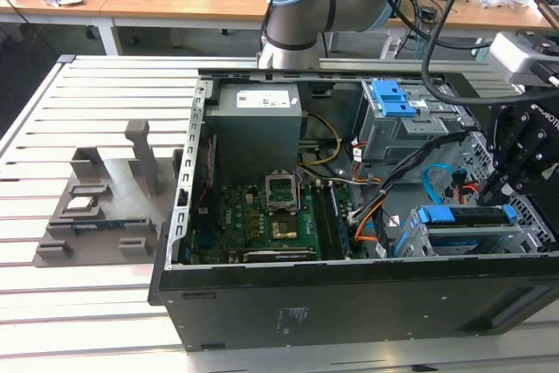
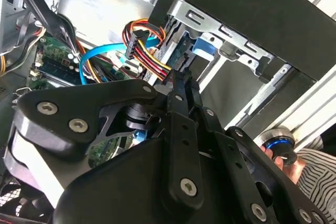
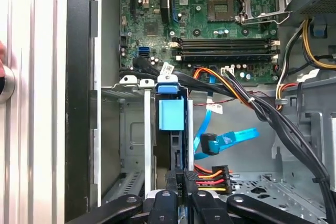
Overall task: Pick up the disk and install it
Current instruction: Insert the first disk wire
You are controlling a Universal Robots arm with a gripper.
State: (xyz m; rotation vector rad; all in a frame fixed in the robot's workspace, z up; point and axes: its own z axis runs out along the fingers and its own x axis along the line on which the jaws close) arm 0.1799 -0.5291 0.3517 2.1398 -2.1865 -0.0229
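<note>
**Disk seated in the drive cage, gripper at its end**

The open computer case [image 1: 349, 294] lies on a slatted table [image 1: 87, 303]. The disk [image 3: 171, 129], edged by its blue rail, stands on edge in the metal drive cage [image 1: 463, 233] at the exterior view's right, near the case's front wall. The gripper [image 3: 184, 178] sits at the disk's connector end; its fingertips [image 2: 184, 80] appear pressed close together beside the red, orange and yellow power cable [image 3: 212, 178], though whether they pinch anything cannot be told. The motherboard [image 1: 262, 216] lies at centre, beside the grey power supply [image 1: 258, 128].
</note>
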